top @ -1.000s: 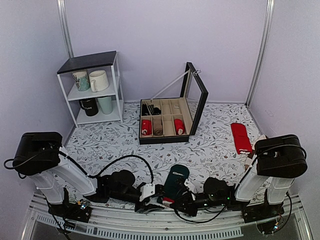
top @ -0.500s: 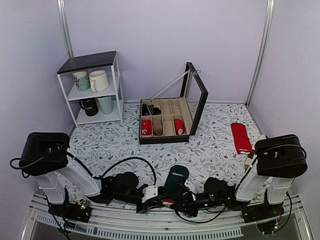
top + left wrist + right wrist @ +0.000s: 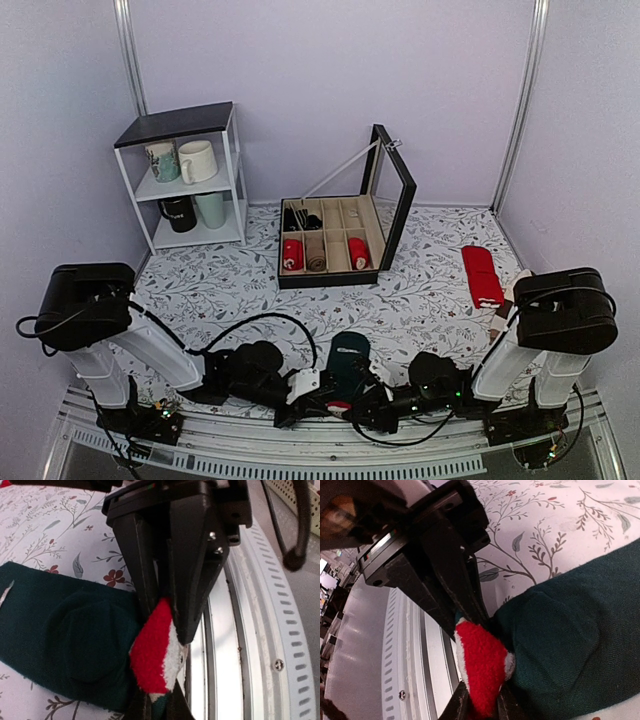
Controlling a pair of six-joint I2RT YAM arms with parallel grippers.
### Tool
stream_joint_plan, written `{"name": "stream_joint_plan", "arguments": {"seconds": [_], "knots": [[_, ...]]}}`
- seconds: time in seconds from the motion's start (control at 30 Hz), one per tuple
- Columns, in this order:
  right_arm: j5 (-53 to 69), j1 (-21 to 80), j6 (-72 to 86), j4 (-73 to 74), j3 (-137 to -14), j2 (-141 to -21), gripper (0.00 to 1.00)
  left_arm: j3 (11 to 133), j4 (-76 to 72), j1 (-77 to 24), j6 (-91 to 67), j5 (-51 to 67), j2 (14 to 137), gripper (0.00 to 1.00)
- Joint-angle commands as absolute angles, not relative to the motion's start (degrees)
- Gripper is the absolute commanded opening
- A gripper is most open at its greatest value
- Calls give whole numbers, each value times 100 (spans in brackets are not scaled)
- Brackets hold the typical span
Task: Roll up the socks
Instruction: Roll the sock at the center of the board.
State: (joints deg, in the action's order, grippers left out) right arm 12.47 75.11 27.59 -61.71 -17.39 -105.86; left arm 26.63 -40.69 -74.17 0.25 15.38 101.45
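As both arms lie low along the near edge, my left end effector [image 3: 158, 706] and my right end effector [image 3: 481, 707] meet nose to nose at one spot. Each is closed down to a narrow gap on the red tip [image 3: 156, 650] at the near end of the socks [image 3: 349, 357]. From that pinch the dark teal fabric bulges in a thick fold just beyond the fingers, then lies flat on the surface [image 3: 250, 285]. Its long axis runs straight away from me, the rounded far end pointing toward the back. Neither arm is nearer; both hold the same end. Judgement: any rolling must travel outward along that axis, away from the near edge.
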Motion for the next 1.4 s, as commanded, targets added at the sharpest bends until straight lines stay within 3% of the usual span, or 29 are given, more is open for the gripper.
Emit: {"name": "stream_joint_plan", "arguments": {"seconds": [0.0, 0.23, 0.5, 0.93, 1.07, 1.27, 1.37], "knots": [[1205, 7471, 2690, -4732, -1599, -10708, 24, 2758, -3376, -7490, -604, 1948, 10189, 0], [697, 7479, 2110, -4446, -1392, -9315, 47, 2840, -2433, -7400, -1339, 1983, 10071, 0], [37, 7987, -156, -4752, -1059, -8105, 50, 2760, -2452, -7217, -1605, 2267, 10504, 0], [-284, 8148, -1489, -4061, -1801, -8940, 50, 2681, -2670, -7109, -1762, 2432, 10758, 0], [-194, 8157, -1380, -4023, -1878, -9094, 40, 2654, -2663, -7089, -1764, 2435, 10750, 0], [-233, 8174, -1245, -3750, -2076, -9305, 37, 2637, -2705, -7079, -1749, 2448, 10790, 0], [-281, 8176, -1163, -3519, -2205, -9412, 28, 2631, -2745, -7068, -1745, 2457, 10802, 0]]}}
